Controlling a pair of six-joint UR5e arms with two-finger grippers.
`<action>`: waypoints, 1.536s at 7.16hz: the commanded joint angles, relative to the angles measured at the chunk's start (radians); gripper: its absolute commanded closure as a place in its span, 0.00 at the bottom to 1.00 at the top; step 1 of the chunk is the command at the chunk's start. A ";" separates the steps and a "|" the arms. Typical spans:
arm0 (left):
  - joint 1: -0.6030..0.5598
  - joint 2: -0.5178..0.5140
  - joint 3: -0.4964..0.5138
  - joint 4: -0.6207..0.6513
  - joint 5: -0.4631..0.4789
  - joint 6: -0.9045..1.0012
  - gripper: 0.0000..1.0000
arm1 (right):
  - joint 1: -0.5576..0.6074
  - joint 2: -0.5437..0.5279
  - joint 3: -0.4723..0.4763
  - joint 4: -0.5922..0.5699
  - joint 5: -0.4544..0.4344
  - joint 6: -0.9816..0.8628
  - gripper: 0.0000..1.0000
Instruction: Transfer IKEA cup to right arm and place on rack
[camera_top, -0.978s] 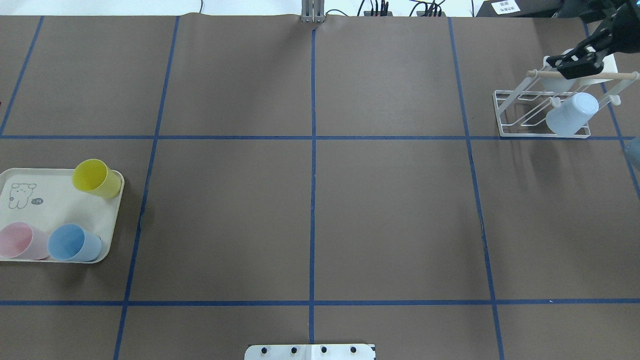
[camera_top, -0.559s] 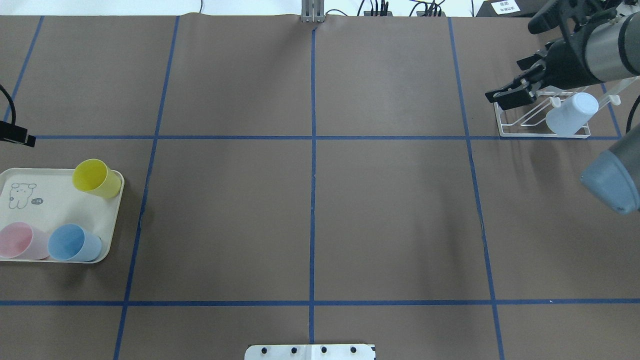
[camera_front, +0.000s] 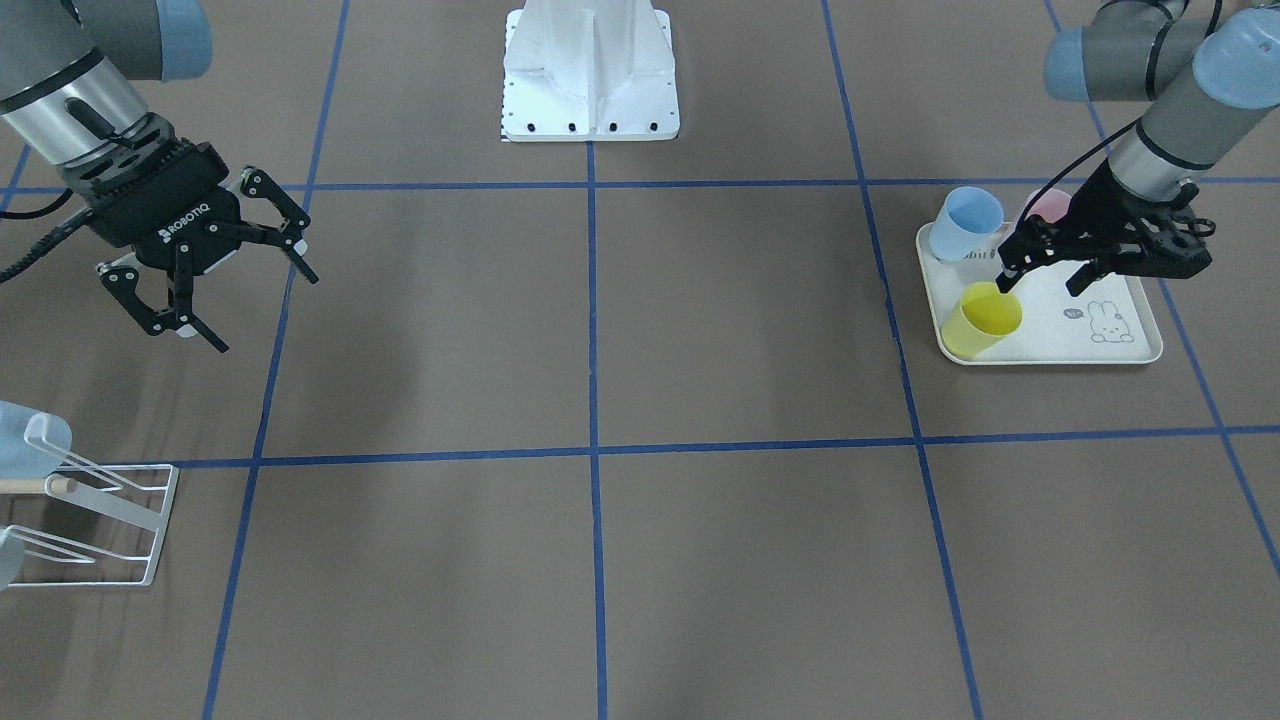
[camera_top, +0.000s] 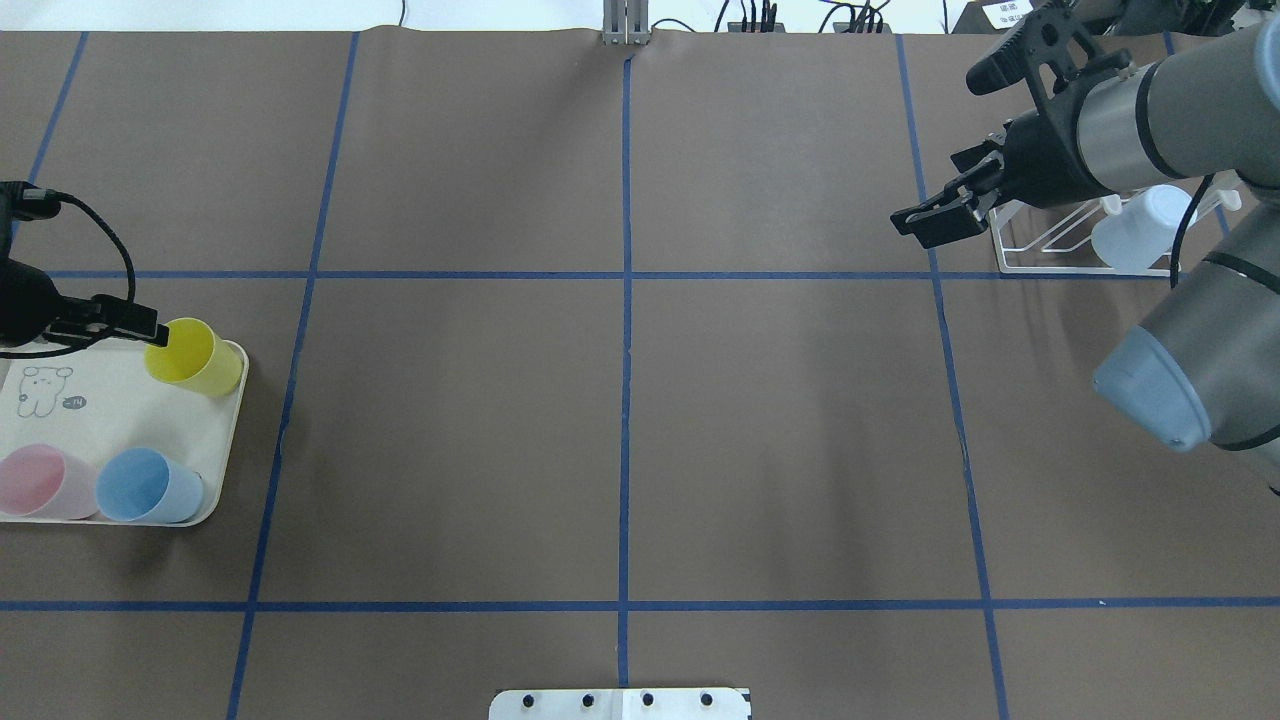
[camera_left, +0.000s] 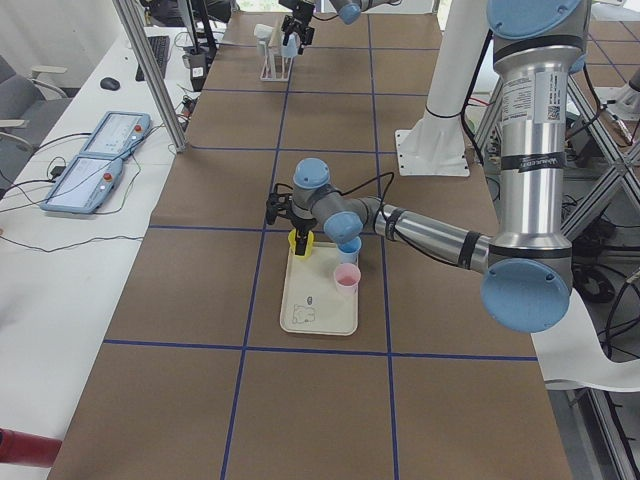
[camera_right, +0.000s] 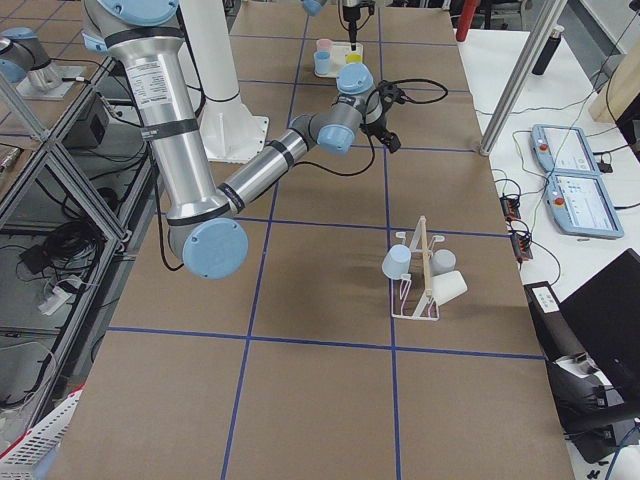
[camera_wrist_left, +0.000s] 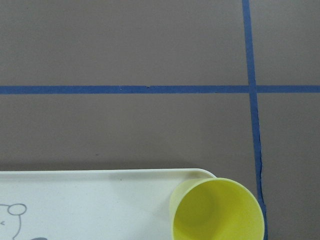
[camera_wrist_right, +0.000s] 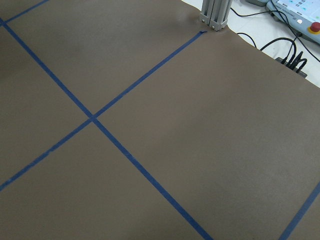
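Three cups stand on a cream tray: yellow, blue and pink. My left gripper is open and empty over the tray, one fingertip at the yellow cup's rim; I cannot tell if it touches. The left wrist view shows the yellow cup at its bottom edge, with no fingers in view. The white wire rack stands at the far right. My right gripper is wide open and empty, raised over the table beside the rack.
A pale blue cup hangs on the rack; the right side view shows two pale cups there. Blue tape lines divide the brown table. The robot's white base plate sits at the near middle edge. The right arm's elbow juts over the table's right side.
My right gripper has pulled away from the rack toward the table's middle, still open. My left gripper has come in from the left edge and now hangs over the yellow cup.
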 joint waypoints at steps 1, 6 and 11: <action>0.009 -0.050 0.060 -0.006 0.002 -0.025 0.27 | -0.009 0.004 0.000 0.001 0.000 0.003 0.00; 0.011 -0.045 0.076 -0.001 0.002 -0.015 0.46 | -0.018 0.004 -0.002 0.001 -0.001 0.002 0.00; 0.034 -0.045 0.084 0.004 -0.003 -0.015 0.91 | -0.018 0.004 -0.002 0.001 -0.003 0.000 0.00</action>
